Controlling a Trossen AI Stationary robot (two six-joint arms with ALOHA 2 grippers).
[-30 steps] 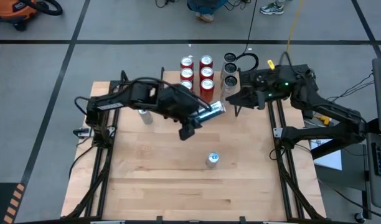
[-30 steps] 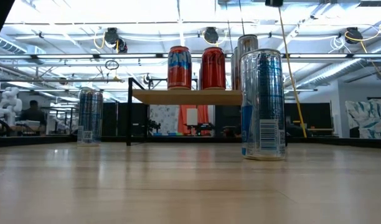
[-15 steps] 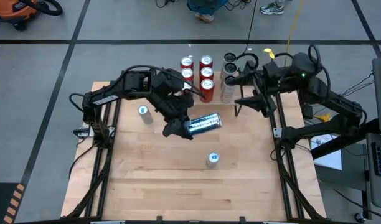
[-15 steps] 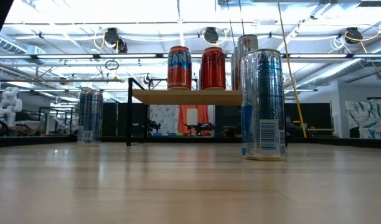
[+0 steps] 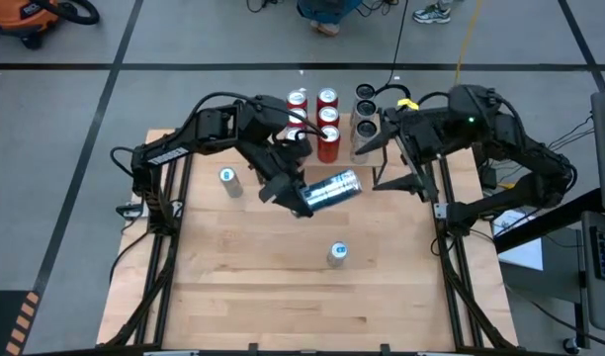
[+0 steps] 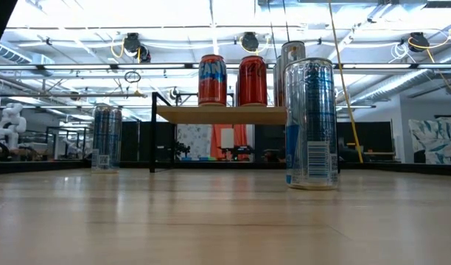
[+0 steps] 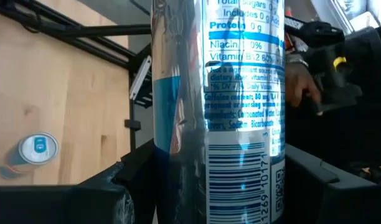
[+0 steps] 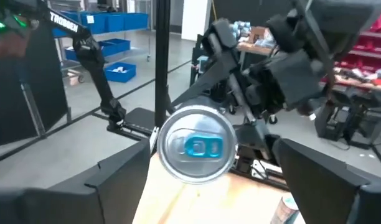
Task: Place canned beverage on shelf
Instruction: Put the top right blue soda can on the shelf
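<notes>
Red cans [image 5: 321, 117]: six; silver-blue cans [image 5: 331, 190]: six; shelf [image 6: 219, 115]: one

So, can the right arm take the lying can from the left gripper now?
Probably yes. The right gripper is open, beside the end of the silver can that the left gripper holds sideways above the table, and nothing stands between them.

Overhead ceiling lights [image 6: 211, 22] flood the low view with glare above the shelf [image 6: 222, 115]; the room behind it is backlit and dim. From above, lighting is even and shadows on the worktop [image 5: 253, 287] are soft. The wrist views render the silver-blue can [image 7: 218, 112] close, blurred and reflective.
</notes>
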